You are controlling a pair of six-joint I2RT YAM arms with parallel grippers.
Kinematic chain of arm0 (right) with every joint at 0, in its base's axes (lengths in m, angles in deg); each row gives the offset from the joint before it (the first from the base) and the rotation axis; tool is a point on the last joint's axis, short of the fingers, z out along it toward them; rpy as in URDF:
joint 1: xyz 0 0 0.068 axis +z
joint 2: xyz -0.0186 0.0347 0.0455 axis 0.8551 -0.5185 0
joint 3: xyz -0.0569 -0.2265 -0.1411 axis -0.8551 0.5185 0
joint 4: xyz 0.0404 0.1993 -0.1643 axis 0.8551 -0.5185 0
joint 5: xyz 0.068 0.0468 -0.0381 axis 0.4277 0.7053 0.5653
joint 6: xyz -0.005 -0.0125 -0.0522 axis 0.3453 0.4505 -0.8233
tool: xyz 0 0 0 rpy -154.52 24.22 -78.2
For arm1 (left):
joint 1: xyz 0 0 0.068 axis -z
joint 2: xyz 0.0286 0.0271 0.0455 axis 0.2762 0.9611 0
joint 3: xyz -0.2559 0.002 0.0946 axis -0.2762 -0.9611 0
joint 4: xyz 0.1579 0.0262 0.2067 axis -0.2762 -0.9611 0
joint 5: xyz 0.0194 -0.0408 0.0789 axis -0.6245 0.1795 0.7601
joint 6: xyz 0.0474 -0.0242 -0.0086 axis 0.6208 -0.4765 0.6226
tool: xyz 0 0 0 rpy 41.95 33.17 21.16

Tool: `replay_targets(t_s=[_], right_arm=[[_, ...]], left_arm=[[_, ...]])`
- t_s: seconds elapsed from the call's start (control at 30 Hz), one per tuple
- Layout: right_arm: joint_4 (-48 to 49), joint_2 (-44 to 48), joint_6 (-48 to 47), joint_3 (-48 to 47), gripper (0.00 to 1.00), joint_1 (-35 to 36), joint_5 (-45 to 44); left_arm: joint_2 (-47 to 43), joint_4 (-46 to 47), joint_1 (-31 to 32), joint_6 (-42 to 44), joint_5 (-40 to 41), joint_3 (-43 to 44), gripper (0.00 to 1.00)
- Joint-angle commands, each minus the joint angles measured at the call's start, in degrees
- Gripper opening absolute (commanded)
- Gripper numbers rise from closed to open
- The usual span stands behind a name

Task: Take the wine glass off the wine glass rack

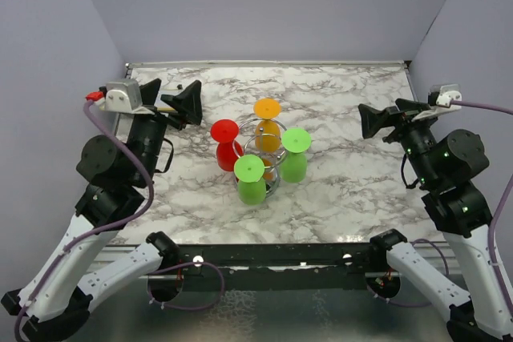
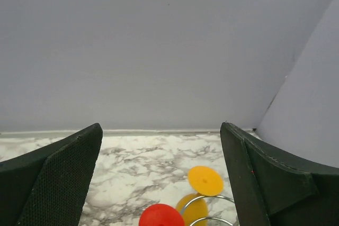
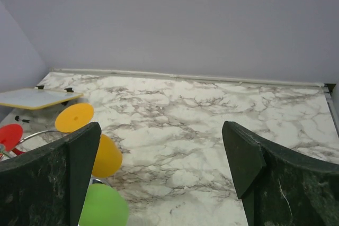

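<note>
Chrome wine glass rack (image 1: 256, 138), wine glasses (image 1: 227, 145) hung: between left gripper (image 1: 172, 95), right gripper (image 1: 386, 116), apart; both agape, empty.

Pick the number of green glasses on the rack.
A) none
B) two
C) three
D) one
B: a front green glass and a right green glass sit on the rack, beside one red glass and one orange glass.
</note>
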Motion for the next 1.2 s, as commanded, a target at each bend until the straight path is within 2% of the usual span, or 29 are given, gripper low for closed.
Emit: replay_targets(t_s=[0.0,0.17,0.47,0.57,0.87,1.17], right_arm=[[0.9,-2.0,2.6,1.7,1.0,0.6,-4.2],[1.2,-3.0,7.1,3.9,1.0,1.0,-7.7],[4.9,-1.4,11.5,8.8,1.0,1.6,-1.0],[7.2,-0.2,9.9,10.9,1.0,1.7,1.8],[10.1,-1.9,0.7,11.9,1.0,2.0,19.6],[9.2,-9.0,3.8,8.1,1.0,2.1,29.5]], left_arm=[[0.2,4.0,-4.9,1.9,-3.0,-4.7,0.96],[-0.2,6.5,-10.1,3.4,-4.3,-10.7,0.98],[-1.4,11.1,-15.9,5.9,-4.7,-18.4,0.99],[-1.7,12.7,-16.9,6.6,-4.2,-20.1,0.99],[-3.8,16.1,-18.0,7.5,-4.2,-23.2,0.99],[-4.0,14.2,-18.2,5.3,-6.4,-22.7,0.99]])
